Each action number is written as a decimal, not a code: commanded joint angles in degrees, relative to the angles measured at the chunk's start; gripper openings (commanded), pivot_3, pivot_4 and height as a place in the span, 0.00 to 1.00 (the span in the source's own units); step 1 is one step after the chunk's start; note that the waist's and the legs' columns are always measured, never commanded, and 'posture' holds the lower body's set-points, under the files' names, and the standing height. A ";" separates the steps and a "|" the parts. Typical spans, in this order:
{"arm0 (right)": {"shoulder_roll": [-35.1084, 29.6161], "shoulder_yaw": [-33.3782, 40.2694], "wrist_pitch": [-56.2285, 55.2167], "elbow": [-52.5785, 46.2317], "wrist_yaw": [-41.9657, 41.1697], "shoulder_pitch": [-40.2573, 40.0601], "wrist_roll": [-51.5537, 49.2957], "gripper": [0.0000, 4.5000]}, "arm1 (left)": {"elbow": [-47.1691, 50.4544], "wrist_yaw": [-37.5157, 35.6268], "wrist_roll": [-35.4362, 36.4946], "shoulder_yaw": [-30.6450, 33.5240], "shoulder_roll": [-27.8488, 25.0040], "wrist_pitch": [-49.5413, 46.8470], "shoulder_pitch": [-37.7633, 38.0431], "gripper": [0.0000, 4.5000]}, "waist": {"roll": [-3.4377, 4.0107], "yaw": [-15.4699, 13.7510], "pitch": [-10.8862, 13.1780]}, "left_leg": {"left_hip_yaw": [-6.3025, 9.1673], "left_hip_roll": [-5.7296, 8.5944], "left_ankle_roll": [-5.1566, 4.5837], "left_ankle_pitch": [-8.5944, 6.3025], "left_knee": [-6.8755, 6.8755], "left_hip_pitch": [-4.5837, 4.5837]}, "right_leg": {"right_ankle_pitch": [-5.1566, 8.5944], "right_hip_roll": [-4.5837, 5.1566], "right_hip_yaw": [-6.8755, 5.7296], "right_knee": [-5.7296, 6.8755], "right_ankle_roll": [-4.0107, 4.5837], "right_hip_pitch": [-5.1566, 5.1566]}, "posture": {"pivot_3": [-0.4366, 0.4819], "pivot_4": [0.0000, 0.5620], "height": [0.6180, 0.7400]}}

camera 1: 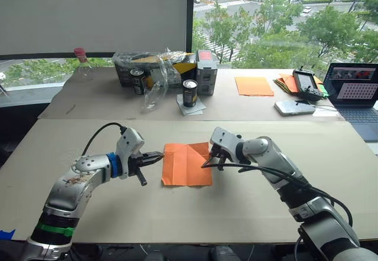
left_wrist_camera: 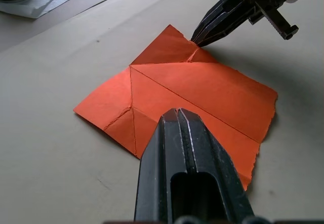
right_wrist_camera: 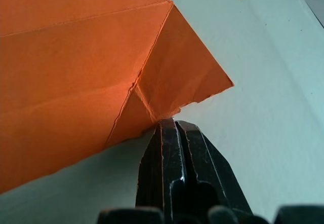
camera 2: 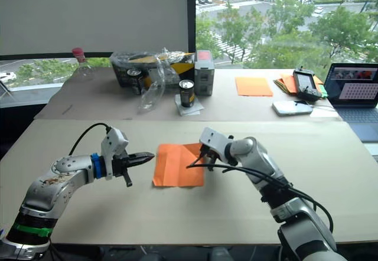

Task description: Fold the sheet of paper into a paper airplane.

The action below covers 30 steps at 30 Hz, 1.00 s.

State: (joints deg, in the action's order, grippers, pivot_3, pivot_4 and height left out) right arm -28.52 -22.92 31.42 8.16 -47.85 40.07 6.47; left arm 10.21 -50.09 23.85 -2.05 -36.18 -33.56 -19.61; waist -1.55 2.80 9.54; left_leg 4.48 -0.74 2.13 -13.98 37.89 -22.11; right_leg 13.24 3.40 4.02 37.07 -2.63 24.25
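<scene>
Paper [camera 1: 187, 164] lies flat mid-tabletop [camera 1: 195, 214] between the two grippers, creased, with a corner flap opened out on each side. The right gripper [right_wrist_camera: 171, 124] has its fingers closed together, tips touching the paper's edge where the near flap meets the main sheet; whether they pinch the paper or only press on it I cannot tell. It looks placed to pin or work that flap's crease. The left gripper [left_wrist_camera: 177, 113] also has its fingers closed, holding nothing, hanging at the opposite edge, probably ready to steady the sheet or sharpen a fold. The airplane is at an early stage: corner creases only, no wedge yet.

Farther back stand two dark cans [camera 1: 189, 93], a clear bottle [camera 1: 82, 63], a box in plastic wrap [camera 1: 155, 66], a paler orange sheet [camera 1: 253, 85], a phone [camera 1: 293, 107] and a laptop [camera 1: 356, 93]. No label is readable.
</scene>
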 commanded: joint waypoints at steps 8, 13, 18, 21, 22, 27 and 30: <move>-0.10 5.36 1.53 -0.99 1.49 -1.70 -2.07 0.01 | -12.93 -1.50 -8.49 -9.41 6.10 7.75 -6.58 0.00 | 0.00 -0.35 0.00 | 0.00 0.03 0.00 0.00 0.01 0.01 | 0.00 0.00 0.00 -0.02 0.00 -0.03 | 0.48 0.27 0.93; 2.01 7.30 3.09 -2.83 1.12 -2.04 -5.00 0.01 | -14.62 -1.72 -10.78 -11.60 7.61 8.76 -7.16 0.00 | 0.00 -0.09 0.00 | 0.00 0.01 0.00 0.00 0.01 -0.02 | 0.00 -0.01 0.01 0.00 0.00 0.01 | 0.48 0.27 0.93; 3.45 7.94 -0.08 -1.27 1.15 -3.39 -6.62 0.01 | -15.70 -2.24 -11.93 -11.29 7.21 9.17 -7.68 0.00 | 0.00 -0.19 0.00 | 0.01 0.02 0.00 0.00 0.01 0.00 | 0.00 0.00 0.00 0.02 0.00 -0.01 | 0.48 0.27 0.93; 3.54 7.12 -5.25 1.87 0.09 -4.36 -6.44 0.01 | -15.80 -2.80 -12.00 -10.81 6.82 9.15 -7.47 0.00 | 0.00 -0.21 0.00 | 0.00 0.02 0.00 0.00 0.01 0.00 | 0.00 0.00 0.01 0.00 0.00 -0.01 | 0.48 0.27 0.93; 3.97 7.44 -6.36 2.74 -0.24 -4.55 -6.98 0.01 | -15.72 -3.00 -11.99 -10.67 6.68 9.04 -7.36 0.00 | 0.00 -0.20 0.00 | 0.00 0.02 0.00 0.00 0.01 0.00 | 0.00 0.00 0.00 0.00 0.00 -0.02 | 0.48 0.27 0.93; 5.45 8.97 -9.93 6.42 -2.03 -4.69 -9.47 0.01 | -15.36 -2.89 -12.30 -10.36 6.33 9.07 -6.51 0.00 | 0.00 -0.13 0.00 | 0.00 0.01 0.00 0.00 0.01 0.05 | 0.00 0.00 0.01 0.02 0.00 -0.04 | 0.48 0.27 0.93; 4.73 8.66 -12.17 9.37 -2.49 -3.33 -8.14 0.01 | -14.82 -2.98 -12.41 -10.35 6.26 8.95 -5.95 0.00 | 0.01 -0.04 -0.01 | -0.01 0.01 0.00 0.00 0.01 0.08 | 0.00 -0.01 0.01 0.02 0.00 -0.06 | 0.48 0.27 0.93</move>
State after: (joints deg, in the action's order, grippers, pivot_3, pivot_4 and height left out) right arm -23.40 -14.54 20.83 16.38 -49.75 35.84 -1.84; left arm -5.71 -52.84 11.60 -12.99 -29.44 -24.95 -26.17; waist -1.54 2.76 9.53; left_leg 4.48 -0.73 2.13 -13.97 37.91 -22.01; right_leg 13.24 3.39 4.03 37.09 -2.63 24.17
